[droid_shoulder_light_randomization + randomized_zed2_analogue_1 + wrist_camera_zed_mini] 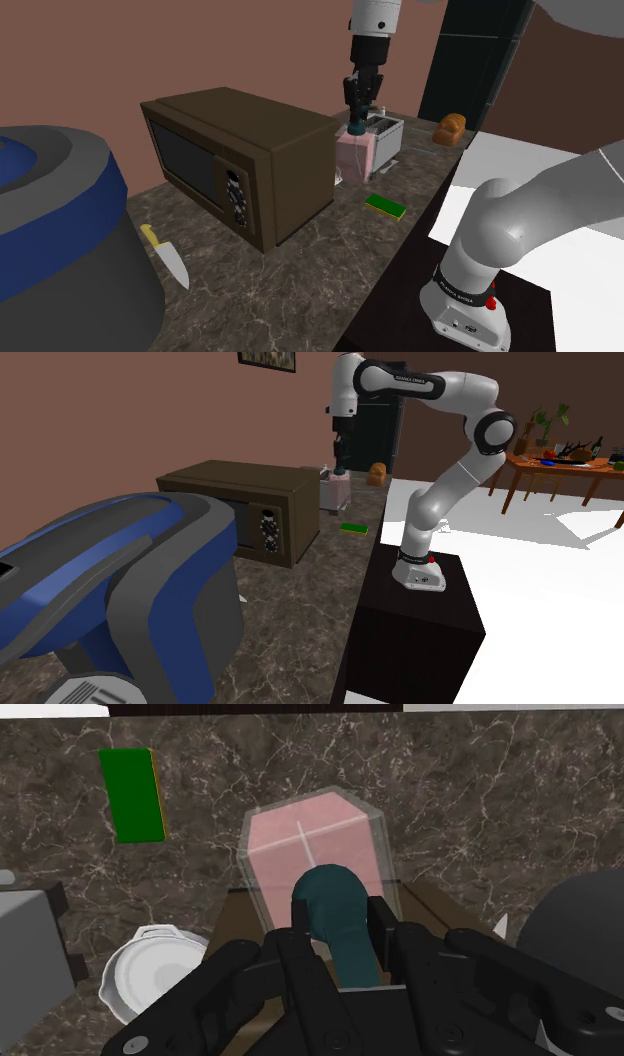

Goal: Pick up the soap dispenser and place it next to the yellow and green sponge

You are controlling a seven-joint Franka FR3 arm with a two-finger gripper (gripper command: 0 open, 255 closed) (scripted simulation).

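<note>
The tool (338, 914) pointed straight down, and its two black fingers (300, 922) were closed on the dark teal pump head of the soap dispenser (310, 839), one finger at each side and both touching it. In the shoulder view the tool (362, 108) stood directly above the soap dispenser (355, 152), whose pink body had clear walls. The dispenser was upright, just beside the far end of the brown microwave (240, 160) and in front of the grey toaster (388, 130). I could not tell if its bottom rested on the desk (300, 280) or hung a little above it.

Near the dispenser, a white round thing (150, 974) lay on the dark marble desk. The sponge (385, 206), green on top with a yellow edge, lay flat on the desk, nearer to the stand and apart from the dispenser. A loaf of bread (451, 128) was at the far end of the desk, behind the toaster. A knife (165, 255) with a yellow handle lay at the near end, on the other side of the microwave. In the second exterior view the white arm bent high over the desk and came down to the dispenser (337, 490).
</note>
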